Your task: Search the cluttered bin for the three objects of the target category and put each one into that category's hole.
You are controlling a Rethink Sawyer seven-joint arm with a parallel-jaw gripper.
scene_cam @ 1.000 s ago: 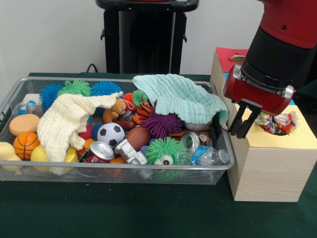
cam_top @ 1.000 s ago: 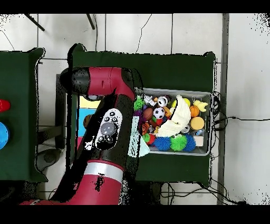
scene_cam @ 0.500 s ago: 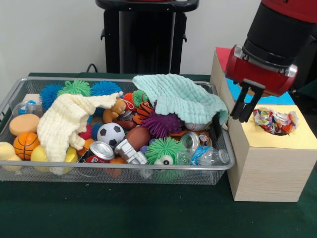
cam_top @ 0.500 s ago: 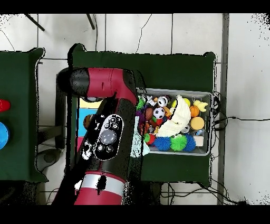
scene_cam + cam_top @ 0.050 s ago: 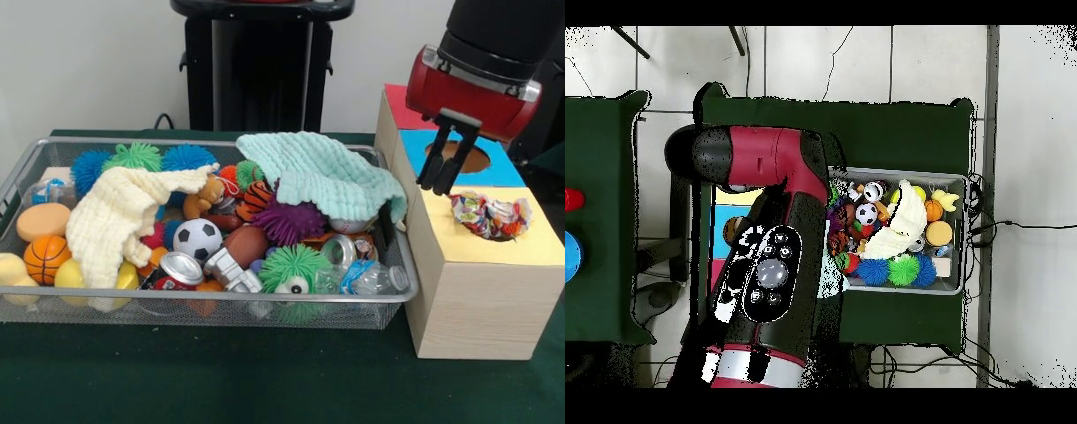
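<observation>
My gripper hangs above the wooden box, over the left edge of its yellow section. Its two dark fingers stand slightly apart with nothing between them, so it is open. A crumpled multicoloured cloth bundle sits in the hole of the yellow section, below and to the right of the gripper. The wire bin to the left is piled with toys. In the overhead view the arm covers the gripper and most of the box.
In the bin lie a mint cloth, a cream cloth, spiky balls, a soccer ball, a basketball, cans and a plastic bottle. A red section lies at the box's far end. A black stand rises behind.
The gripper has risen almost straight up. The cloth bundle stays in the yellow hole. Bin contents are unchanged.
</observation>
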